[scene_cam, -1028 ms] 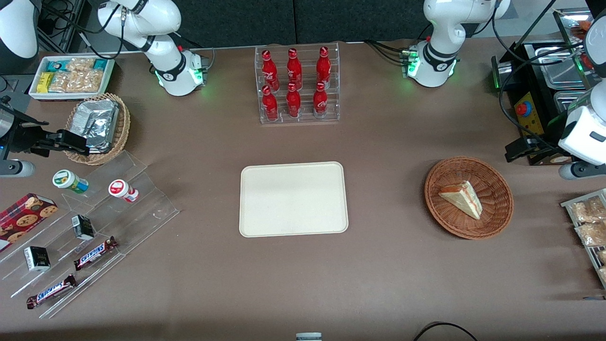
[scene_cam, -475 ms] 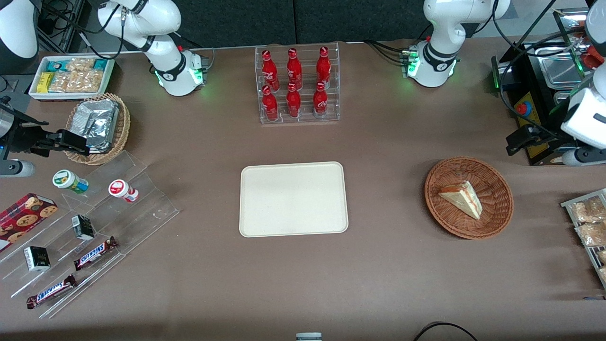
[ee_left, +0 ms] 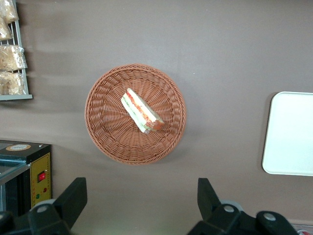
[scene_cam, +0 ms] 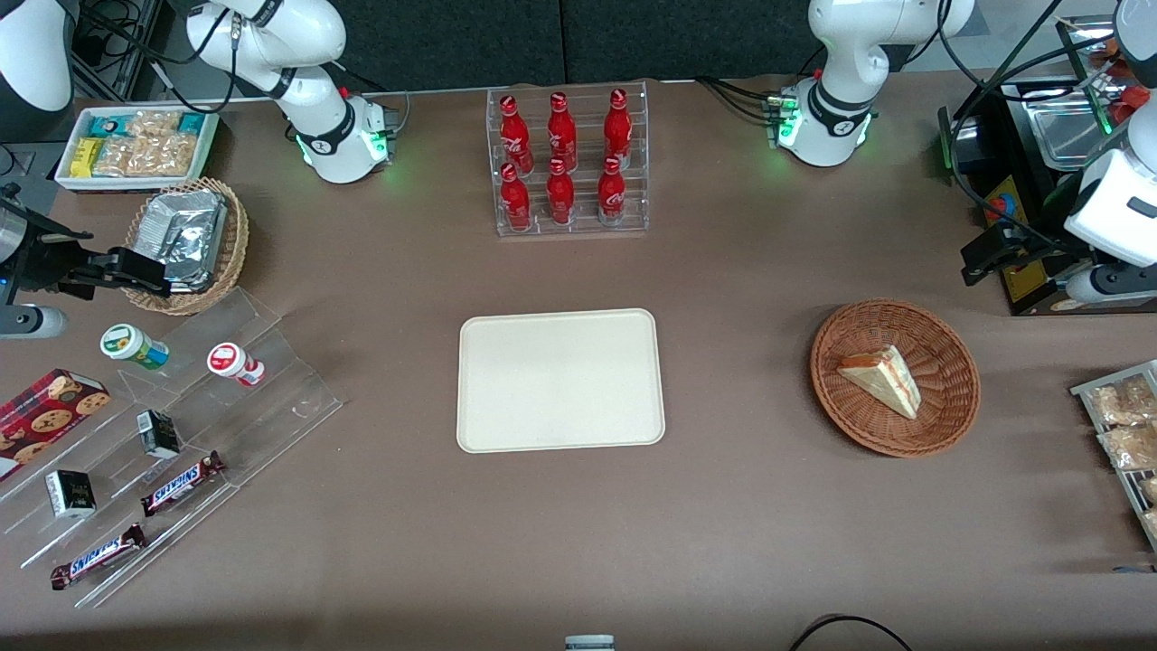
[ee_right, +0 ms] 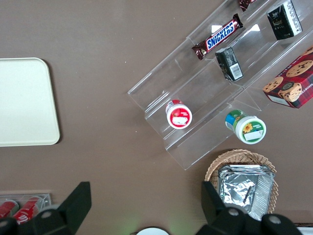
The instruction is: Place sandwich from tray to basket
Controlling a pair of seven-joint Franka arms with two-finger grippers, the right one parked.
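Note:
In the front view, the working arm's black gripper [scene_cam: 978, 262] hangs apart from the brown wicker basket [scene_cam: 951, 398], farther from the front camera. One sandwich wedge [scene_cam: 890, 380] lies in that basket, touched by nothing but the wicker. A white tray [scene_cam: 560, 380], with nothing on it, lies toward the parked arm's end from the basket. The left wrist view shows the gripper [ee_left: 142, 183] open, its fingers wide apart and nothing between them. There the sandwich [ee_left: 142, 111] rests inside the basket [ee_left: 101, 122], and part of the tray [ee_left: 293, 137] shows.
A clear bin of red bottles [scene_cam: 569, 217] stands farther from the front camera than the tray. Near the gripper is a black machine with a yellow panel [scene_cam: 1026, 278]. A rack of wrapped food [scene_cam: 1125, 443] stands beside the basket. A stepped clear shelf [scene_cam: 271, 398] holds snacks.
The working arm's gripper has shifted slightly up and away from the basket in the front view, and its cable has moved. The sandwich, basket and tray look unmoved.

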